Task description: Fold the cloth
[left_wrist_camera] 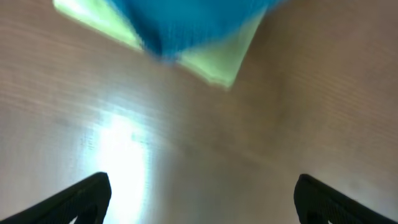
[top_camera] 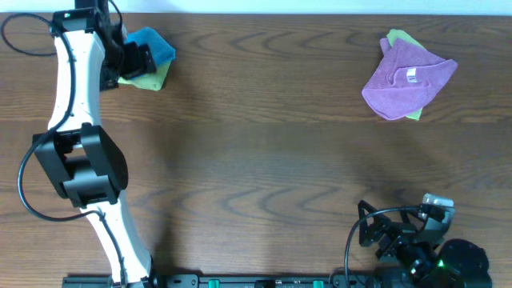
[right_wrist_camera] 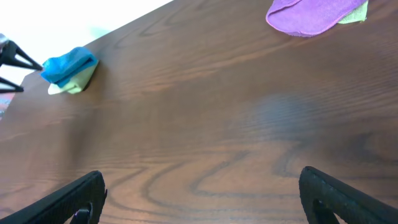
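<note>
Four cloths total: one blue cloth (top_camera: 157, 45) on a green cloth (top_camera: 149, 79), one purple cloth (top_camera: 400, 84) on a second green cloth (top_camera: 400, 38). Both the left gripper (left_wrist_camera: 202, 196) and right gripper (right_wrist_camera: 202, 196) gaped wide, empty.

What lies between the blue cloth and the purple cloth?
Nothing: bare table separates the blue cloth from the purple cloth, clearest in the overhead view.

One blue cloth (top_camera: 157, 44), one purple cloth (top_camera: 404, 80), two green cloths (top_camera: 149, 81) (top_camera: 399, 38) (each under another)

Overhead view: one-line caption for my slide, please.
Left arm reaches to the blue cloth lying on a light green cloth, far left; purple cloth far right; right arm folded near edge.
</note>
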{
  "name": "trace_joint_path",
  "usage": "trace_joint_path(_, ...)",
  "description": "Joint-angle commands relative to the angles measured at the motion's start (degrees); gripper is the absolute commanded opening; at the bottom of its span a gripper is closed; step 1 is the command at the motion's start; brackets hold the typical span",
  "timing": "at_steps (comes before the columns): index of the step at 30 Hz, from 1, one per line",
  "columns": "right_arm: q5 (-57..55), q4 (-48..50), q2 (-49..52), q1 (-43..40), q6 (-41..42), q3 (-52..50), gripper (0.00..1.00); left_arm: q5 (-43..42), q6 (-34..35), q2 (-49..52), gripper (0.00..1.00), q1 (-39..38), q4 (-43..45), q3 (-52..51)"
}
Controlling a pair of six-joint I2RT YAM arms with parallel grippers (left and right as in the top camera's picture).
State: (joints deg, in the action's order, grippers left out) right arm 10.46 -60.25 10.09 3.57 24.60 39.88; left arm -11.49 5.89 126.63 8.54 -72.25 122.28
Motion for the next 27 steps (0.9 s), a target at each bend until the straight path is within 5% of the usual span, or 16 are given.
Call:
trace_joint_path(1,-0.39,-0.04,-0.17,-0.5,0.63,-0.22,0.99,-0.37,-3.61,-1.84,0.95,0.28,-4.39,1.01)
trace_joint_path(16,-0.39,-0.04,-0.17,-0.5,0.63,-0.22,0.99,-2.12,-8.09,-12.22,0.95,0.5,-5.07,-3.78)
trace_joint_path(27,-0.39,-0.04,-0.17,-0.5,0.63,-0.22,0.99,-2.14,-8.04,-40.48,0.95,0.44,19.08,-39.76)
